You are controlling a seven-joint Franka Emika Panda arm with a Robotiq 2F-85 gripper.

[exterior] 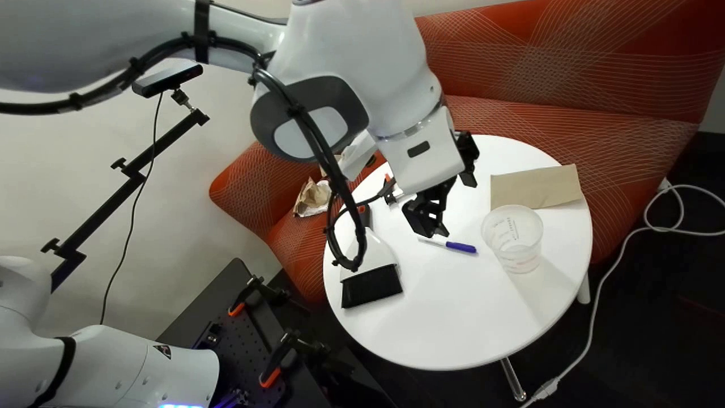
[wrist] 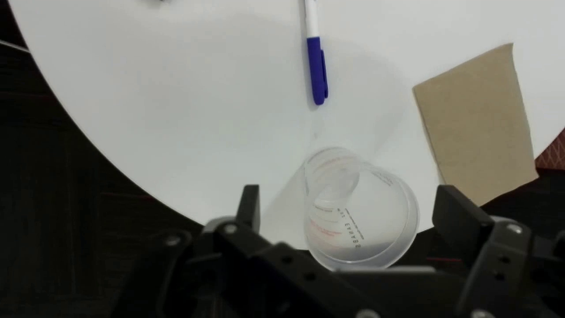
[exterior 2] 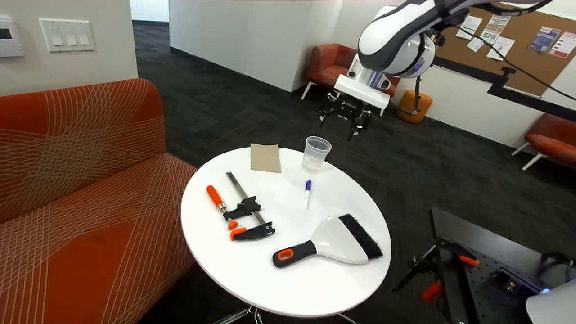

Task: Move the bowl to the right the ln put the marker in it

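The bowl, a clear plastic cup-like container with printed marks, stands upright on the white round table in both exterior views (exterior: 512,238) (exterior 2: 316,153). In the wrist view the bowl (wrist: 366,212) shows between the spread fingers, with free space on both sides. My gripper (wrist: 346,201) is open and empty. It hangs above the table, apart from the bowl, in both exterior views (exterior: 453,207) (exterior 2: 337,129). The marker, white with a blue cap, lies on the table near the bowl (exterior: 460,247) (exterior 2: 308,193). In the wrist view the marker (wrist: 317,66) points its cap toward the bowl.
A flat tan paper piece (exterior: 535,187) (exterior 2: 265,158) (wrist: 476,123) lies beside the bowl. A dustpan brush (exterior: 371,286) (exterior 2: 344,240) and a clamp with orange parts (exterior 2: 252,211) lie on the round table (exterior: 453,334). The bowl stands near the table edge. An orange sofa (exterior 2: 90,202) borders the table.
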